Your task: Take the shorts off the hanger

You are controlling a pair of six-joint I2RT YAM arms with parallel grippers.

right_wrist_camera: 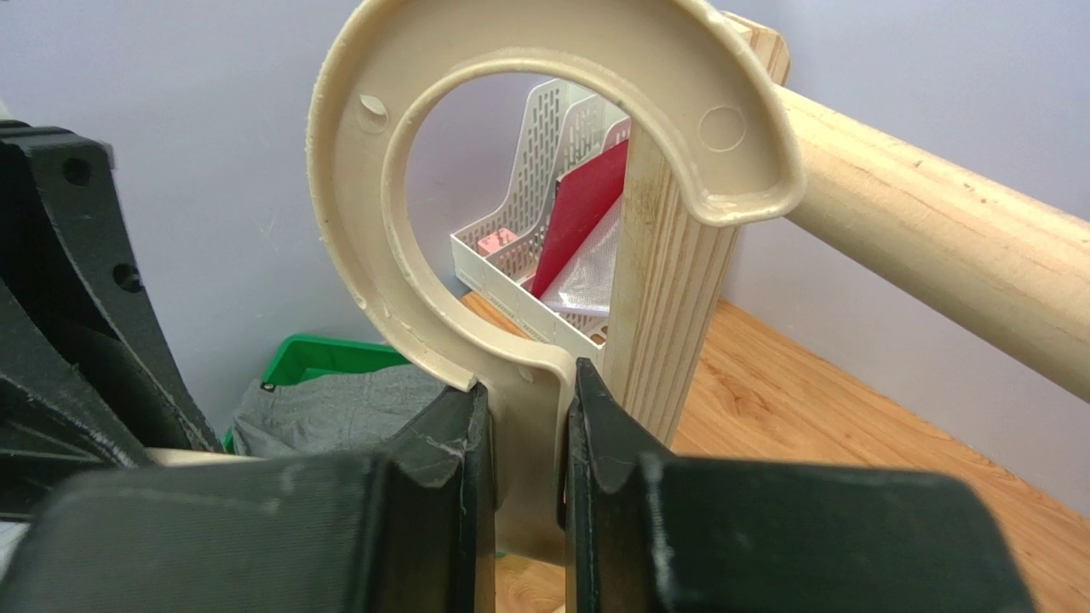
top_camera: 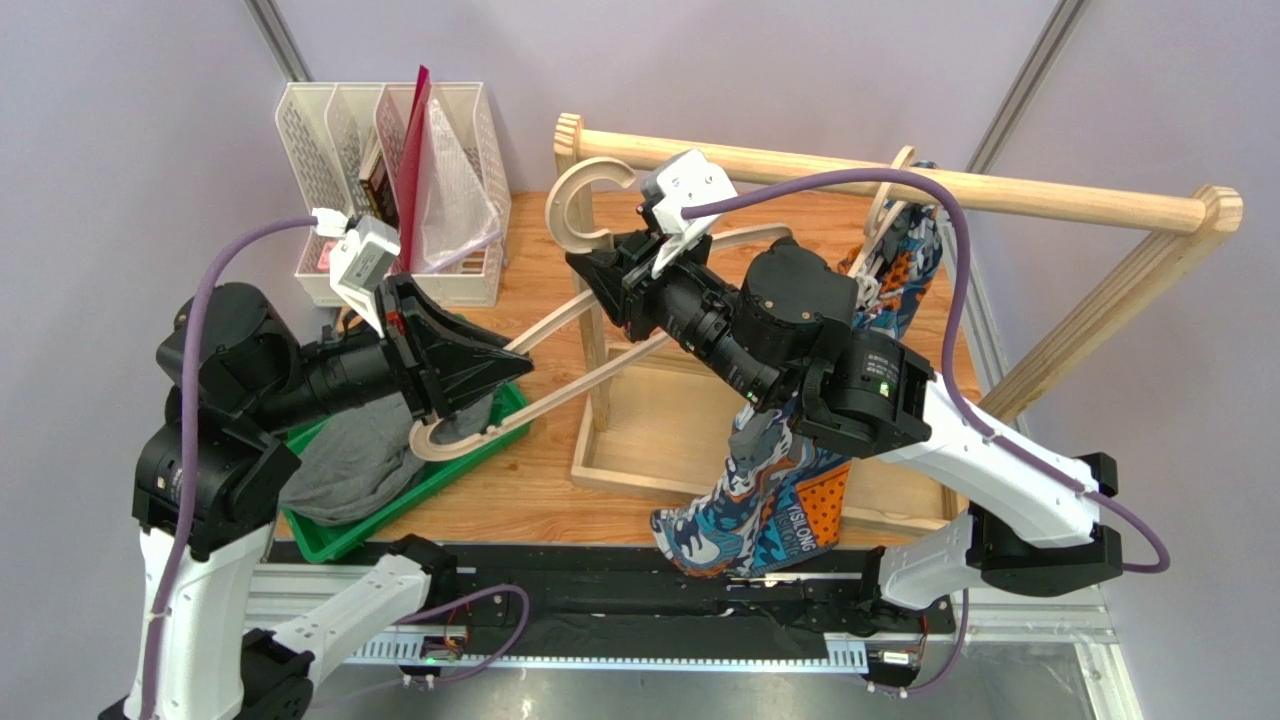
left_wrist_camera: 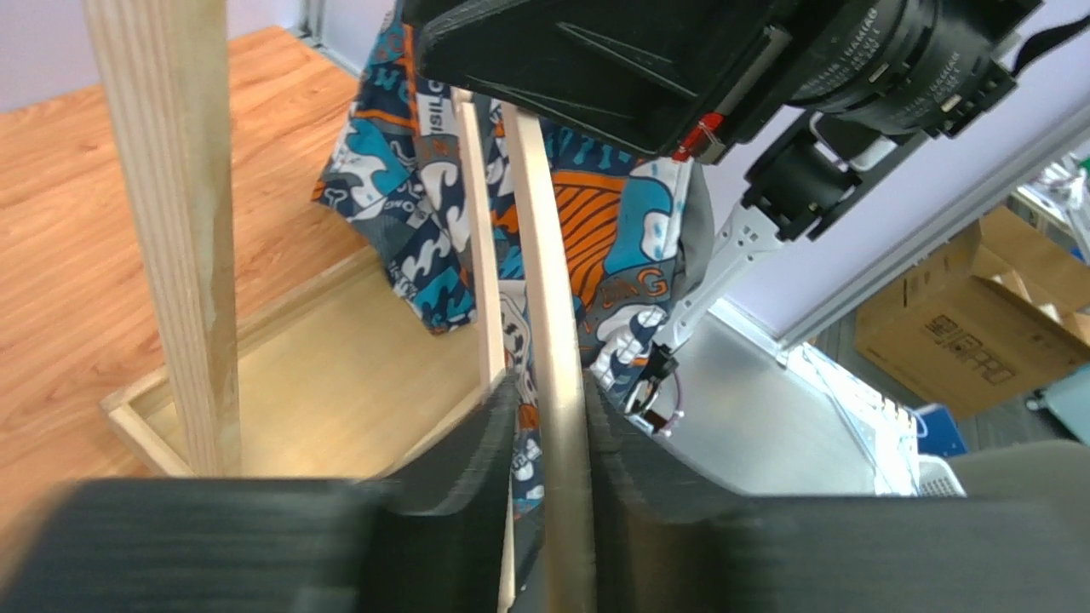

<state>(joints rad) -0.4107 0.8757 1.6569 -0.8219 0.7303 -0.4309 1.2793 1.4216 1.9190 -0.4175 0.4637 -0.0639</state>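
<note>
Cream hanger [top_camera: 556,207] (patterned shorts [top_camera: 766,510] nearby)

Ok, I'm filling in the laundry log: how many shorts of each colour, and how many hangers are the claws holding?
Grey shorts: 1
Patterned shorts: 1
Hanger, gripped by left claw and right claw: 1
Total: 3
</note>
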